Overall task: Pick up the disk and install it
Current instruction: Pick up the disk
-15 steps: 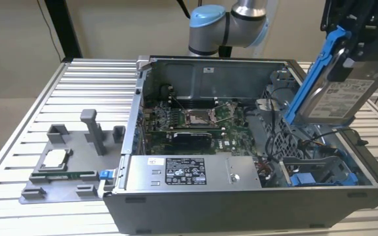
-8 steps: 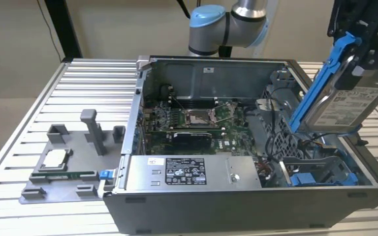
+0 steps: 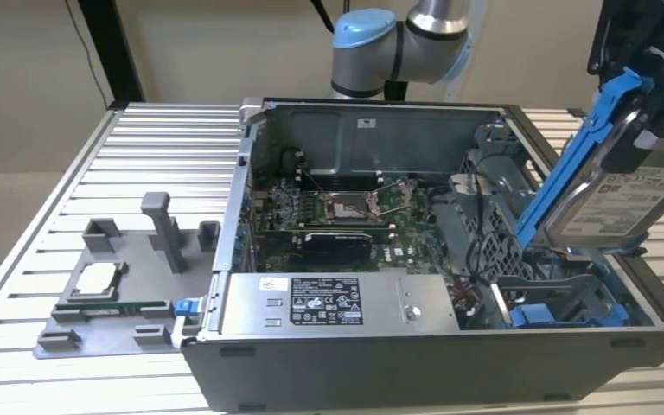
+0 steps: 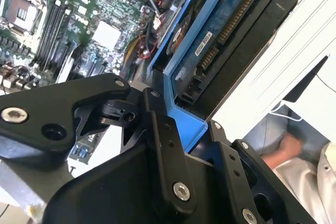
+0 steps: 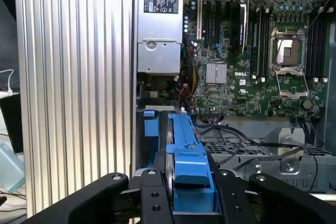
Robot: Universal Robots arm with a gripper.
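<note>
The disk [image 3: 622, 206], silver-grey with a white label and clipped in a bright blue carrier frame [image 3: 572, 169], hangs tilted above the drive bay [image 3: 563, 304] at the exterior view's right end of the open computer case. My gripper [image 3: 646, 112] is shut on its upper end. In the second wrist view the black fingers [image 4: 164, 145] clamp the blue frame [image 4: 181, 103], and the disk's circuit-board side [image 4: 220, 30] faces the camera. The first wrist view has the gripper [image 5: 191, 195] holding the frame [image 5: 184, 153] edge-on over the bay.
Inside the case lie a green motherboard [image 3: 344, 216] and a grey power-supply box [image 3: 321, 303] with a white sticker. A grey fixture tray [image 3: 113, 285] sits on the slatted table [image 3: 136, 156] at the exterior view's left. A person's hand [image 4: 283, 148] is beyond the case.
</note>
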